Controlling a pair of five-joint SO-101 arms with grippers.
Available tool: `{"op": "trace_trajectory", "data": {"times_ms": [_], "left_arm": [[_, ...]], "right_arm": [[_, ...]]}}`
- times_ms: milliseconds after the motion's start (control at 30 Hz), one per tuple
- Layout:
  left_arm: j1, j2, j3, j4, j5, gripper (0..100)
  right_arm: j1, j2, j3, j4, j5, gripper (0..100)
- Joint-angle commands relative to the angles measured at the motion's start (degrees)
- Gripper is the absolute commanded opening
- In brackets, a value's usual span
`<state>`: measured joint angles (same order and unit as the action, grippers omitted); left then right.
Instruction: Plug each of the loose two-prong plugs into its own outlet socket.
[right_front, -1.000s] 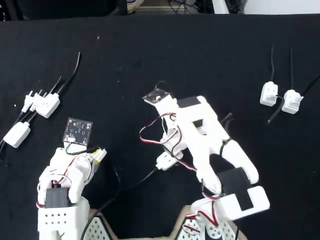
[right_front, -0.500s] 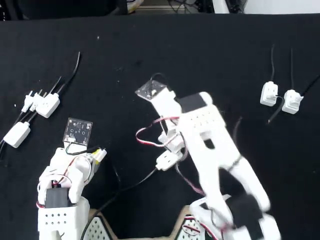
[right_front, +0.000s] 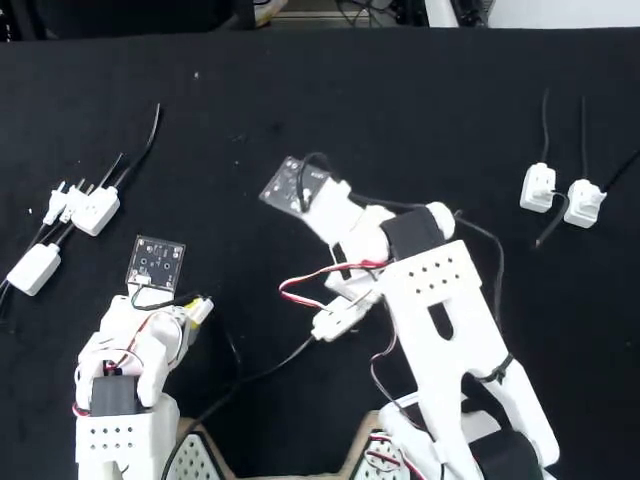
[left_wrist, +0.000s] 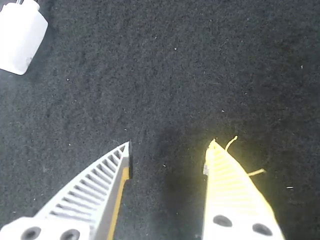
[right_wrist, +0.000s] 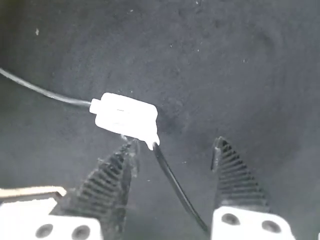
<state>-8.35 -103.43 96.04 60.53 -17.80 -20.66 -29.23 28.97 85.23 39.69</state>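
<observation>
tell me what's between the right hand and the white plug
Right wrist view: a thin black cable runs from the white plastic plug into the open right hand, over bare black tabletop.

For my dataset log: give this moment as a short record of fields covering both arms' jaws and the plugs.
surface: black cloth table
left arm's jaws: open over bare cloth
right arm's jaws: open, one tip beside white plastic plug on black cable
table left: bunched white plugs
table right: two white corded plugs
</observation>
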Motion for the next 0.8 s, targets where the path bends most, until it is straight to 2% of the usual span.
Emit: {"op": "trace_trajectory", "data": {"times_ms": [0,67,233,367,533,767], "left_arm": [[-0.66,-0.53,1.27,0.35,0.53,24],[-0.66,-0.53,1.27,0.35,0.53,24],[-0.92,-0.53,1.27,0.35,0.53,24],[-1.1,-0.53,1.27,0.35,0.53,24],[-2.07,-0.53,1.27,0.0,0.44,24],[-12.35,-0.53,1.27,-4.92,1.58,24]], "right_arm": [[-0.53,-2.15,-3.12,1.76,5.71,21.7],[-0.53,-2.15,-4.26,3.87,7.65,23.4],[-1.85,-2.24,-8.75,11.6,10.37,36.0],[-5.71,-3.91,-8.66,15.56,16.53,37.4],[-7.38,-6.02,1.36,10.64,29.98,37.4],[-7.56,-6.46,13.76,0.97,37.63,37.4]]}}
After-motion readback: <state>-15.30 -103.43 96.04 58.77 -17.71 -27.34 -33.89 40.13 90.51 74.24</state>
